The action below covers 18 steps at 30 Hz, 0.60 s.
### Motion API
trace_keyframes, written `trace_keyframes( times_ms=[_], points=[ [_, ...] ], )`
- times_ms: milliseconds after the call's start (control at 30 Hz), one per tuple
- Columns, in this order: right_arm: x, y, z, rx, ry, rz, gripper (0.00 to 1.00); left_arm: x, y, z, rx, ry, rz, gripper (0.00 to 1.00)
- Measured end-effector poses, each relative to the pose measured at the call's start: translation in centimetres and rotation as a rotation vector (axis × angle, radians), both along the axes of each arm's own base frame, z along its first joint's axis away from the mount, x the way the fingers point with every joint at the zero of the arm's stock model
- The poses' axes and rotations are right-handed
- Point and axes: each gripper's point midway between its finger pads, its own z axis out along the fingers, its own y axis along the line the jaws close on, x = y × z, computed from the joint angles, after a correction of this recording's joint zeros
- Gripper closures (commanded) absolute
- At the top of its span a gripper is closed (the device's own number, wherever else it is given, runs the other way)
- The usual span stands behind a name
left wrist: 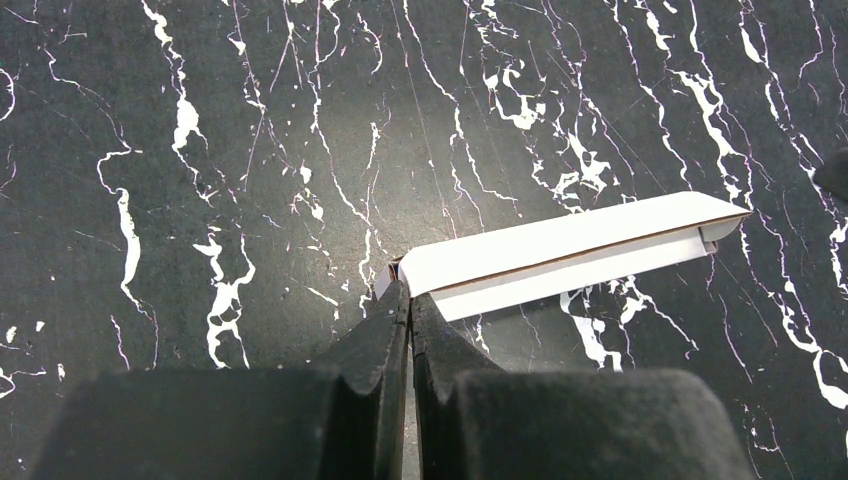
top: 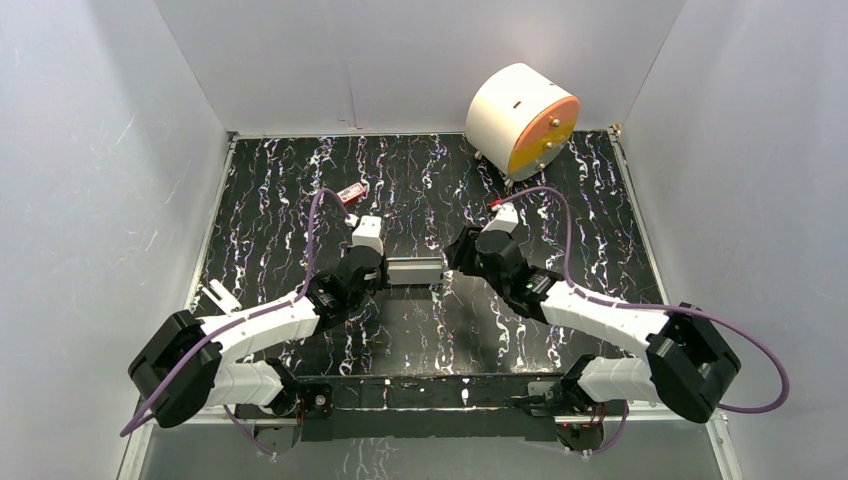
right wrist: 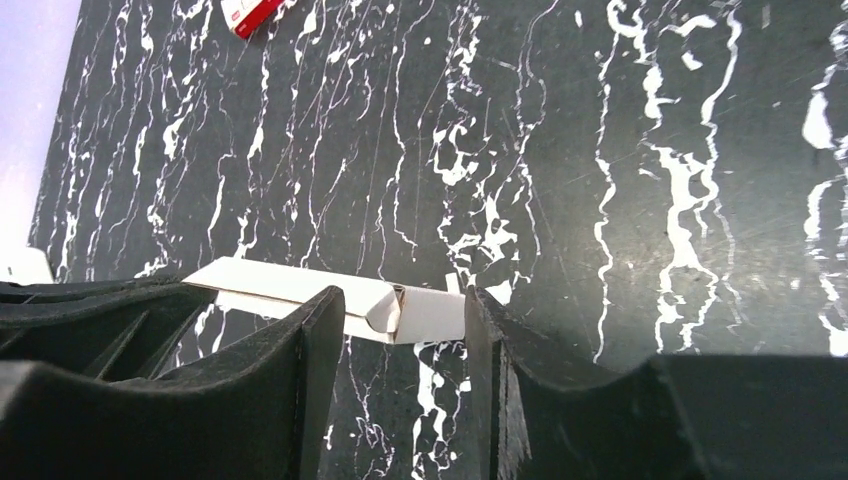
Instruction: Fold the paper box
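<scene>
The paper box (top: 415, 270) is a long, flattened white sleeve held up above the middle of the black marbled table, between my two arms. My left gripper (left wrist: 408, 290) is shut, its fingertips pinching the near end of the paper box (left wrist: 570, 250), which stretches away to the right. My right gripper (right wrist: 402, 298) stands open at the other end. Its two fingers are on either side of the end flap of the paper box (right wrist: 290, 285), and neither visibly presses it. In the top view the left gripper (top: 383, 272) and the right gripper (top: 452, 262) face each other across the box.
A big white cylinder with an orange face (top: 522, 120) stands at the back right. A small red item (top: 352, 191) lies behind the left arm and also shows as the red item (right wrist: 250, 12). A small white piece (top: 215, 295) lies near the left wall. White walls close in three sides.
</scene>
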Motion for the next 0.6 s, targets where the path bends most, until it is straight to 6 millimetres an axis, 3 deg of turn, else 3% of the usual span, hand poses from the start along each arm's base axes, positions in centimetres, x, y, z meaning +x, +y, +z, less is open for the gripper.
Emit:
trace_keyframes(
  times_ms=[200, 600],
  points=[
    [0.0, 1.1, -1.5, 0.050, 0.077, 0.043, 0.52, 0.0, 0.0, 0.0, 0.005, -0.003, -0.004, 1.00],
    [-0.2, 2.8, -0.6, 0.189, 0.120, 0.099, 0.57, 0.0, -0.1, 0.0, 0.006, -0.006, -0.003, 1.00]
  ],
)
